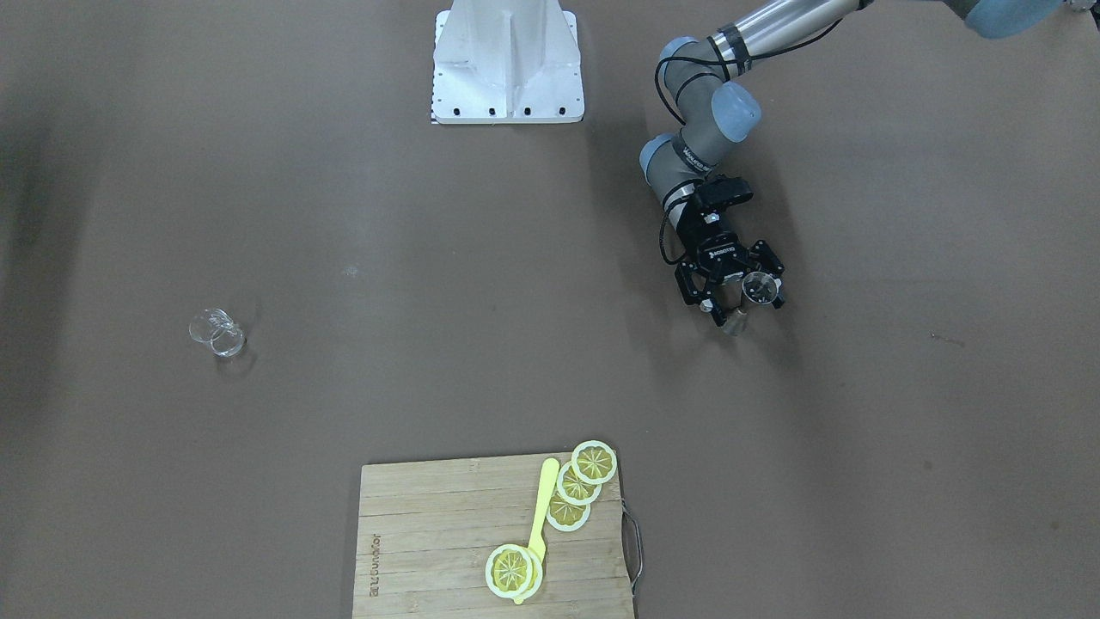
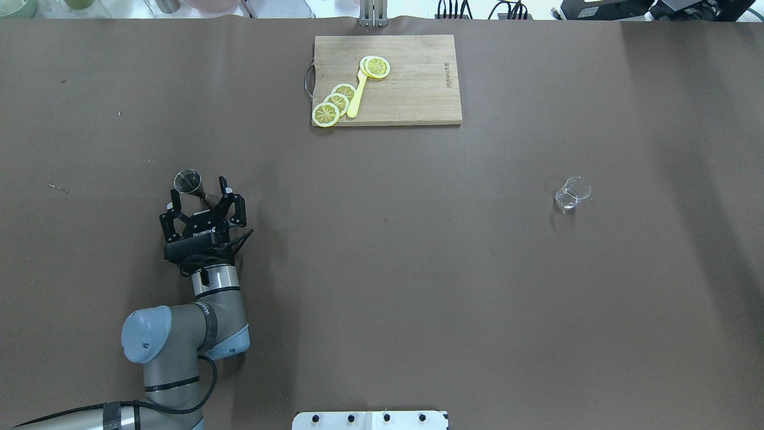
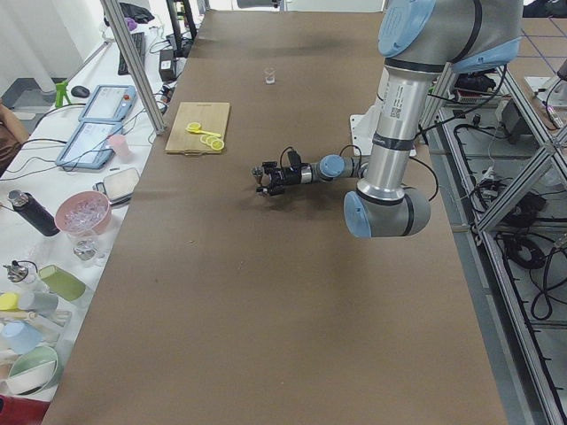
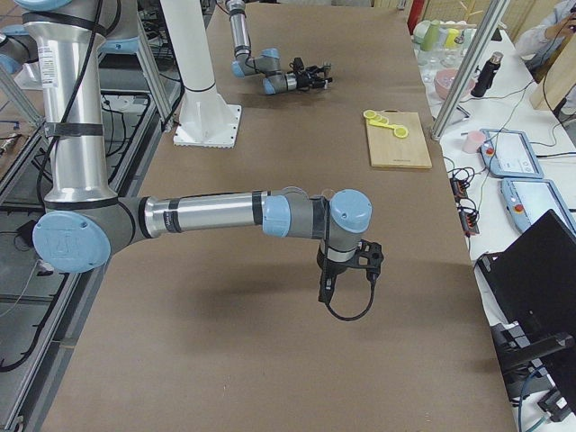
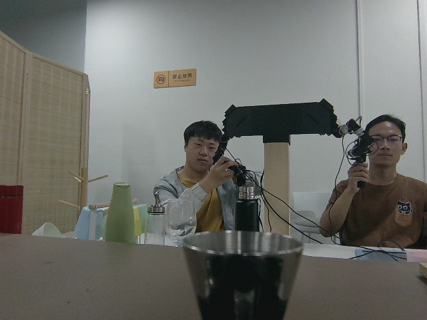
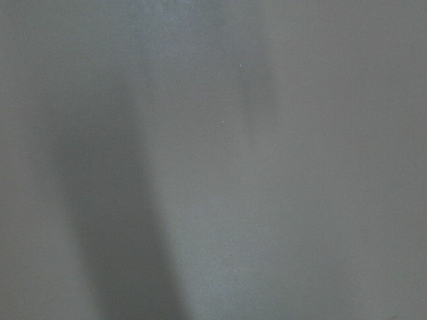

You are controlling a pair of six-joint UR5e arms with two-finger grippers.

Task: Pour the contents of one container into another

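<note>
Two fingers of left gripper spread wide, metal jigger standing between them; right gripper wide open; glass cup well apart

Left pincer low, jaws wide; right arm outstretched, wrist down

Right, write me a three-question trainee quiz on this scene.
1. True or false: the left end effector is shut tight on the metal jigger.
2. Where is the clear glass? A) in a tray B) on the bare table, on the robot's right side C) stacked on the jigger
3. Fill in: the lemon slices lie on the ____.
Key: 1 false, its jaws stand wide apart; 2 B; 3 cutting board.
</note>
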